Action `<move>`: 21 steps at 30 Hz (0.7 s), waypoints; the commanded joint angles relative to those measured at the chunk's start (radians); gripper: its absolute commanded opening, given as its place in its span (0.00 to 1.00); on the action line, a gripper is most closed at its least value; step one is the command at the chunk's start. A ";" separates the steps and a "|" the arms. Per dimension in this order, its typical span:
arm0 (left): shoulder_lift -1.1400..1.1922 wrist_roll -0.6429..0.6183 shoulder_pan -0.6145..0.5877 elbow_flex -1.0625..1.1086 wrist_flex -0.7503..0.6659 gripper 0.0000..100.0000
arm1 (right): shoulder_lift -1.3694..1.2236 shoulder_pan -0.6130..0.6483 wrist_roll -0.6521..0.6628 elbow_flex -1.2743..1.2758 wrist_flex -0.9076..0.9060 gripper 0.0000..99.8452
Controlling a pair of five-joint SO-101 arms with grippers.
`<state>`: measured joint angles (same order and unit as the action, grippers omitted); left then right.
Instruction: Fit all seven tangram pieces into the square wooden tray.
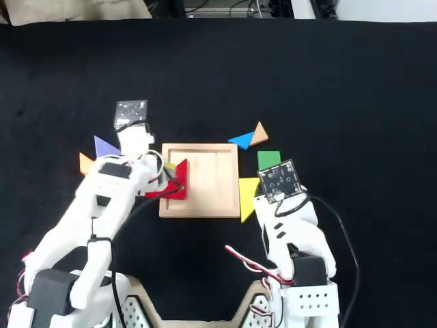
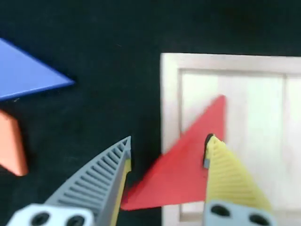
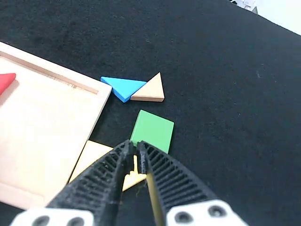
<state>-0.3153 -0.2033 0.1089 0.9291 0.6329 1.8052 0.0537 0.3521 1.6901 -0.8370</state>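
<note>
- A black counter [image 1: 355,82] carries the square wooden tray [image 1: 205,201] at its middle, the tray's floor almost bare.
- The red triangle [image 2: 183,160] lies across the tray's rim, with one corner out over the counter and the rest over the tray.
- The left end effector [image 2: 168,141] is spread wide astride it, not clamped on anything. The right end effector [image 3: 134,147] is pinched together and empty above the yellow triangle [image 3: 94,157].
- To do this step well, close squarely on the red piece's edges and lift it clear of the rim. Then turn a straight side along a wall and lower it flat — otherwise it may end up propped on the rim.
</note>
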 commanded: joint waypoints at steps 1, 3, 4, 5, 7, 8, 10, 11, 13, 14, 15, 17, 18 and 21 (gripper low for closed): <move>-0.037 0.014 -0.008 0.001 -0.011 0.25 | 0.061 0.009 0.008 -0.005 -0.006 0.03; -0.037 0.014 0.022 0.002 0.023 0.25 | 0.061 0.009 0.008 -0.005 -0.006 0.03; -0.037 0.014 0.035 0.001 0.043 0.25 | 0.061 0.009 0.008 -0.005 -0.006 0.03; -0.038 0.014 0.042 -0.004 0.063 0.25 | 0.061 0.009 0.008 -0.005 -0.006 0.03; -0.057 0.035 0.045 -0.021 0.112 0.25 | 0.061 0.009 0.008 -0.005 -0.006 0.03; -0.072 0.077 0.048 -0.022 0.138 0.25 | 0.061 0.009 0.008 -0.005 -0.006 0.03; -0.115 0.199 0.051 -0.010 0.178 0.25 | 0.061 0.009 0.008 -0.005 -0.006 0.03; -0.137 0.247 0.062 -0.001 0.193 0.25 | 0.061 0.009 0.008 -0.005 -0.006 0.03; -0.183 0.290 0.091 0.042 0.212 0.25 | 0.061 0.009 0.008 -0.005 -0.006 0.03; -0.209 0.287 0.113 0.071 0.206 0.25 | 0.061 0.009 0.008 -0.005 -0.006 0.03; -0.232 0.285 0.133 0.099 0.190 0.25 | 0.061 0.009 0.008 -0.005 -0.006 0.03; -0.278 0.267 0.176 0.157 0.135 0.25 | 0.061 0.009 0.008 -0.005 -0.006 0.03; -0.296 0.256 0.196 0.185 0.106 0.25 | 0.061 0.009 0.008 -0.005 -0.006 0.03; -0.338 0.233 0.236 0.239 0.048 0.25 | 0.061 0.009 0.008 -0.005 -0.006 0.03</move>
<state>-0.5838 0.0560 0.2854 1.1254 0.7541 1.8052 0.0537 0.3521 1.6901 -0.8370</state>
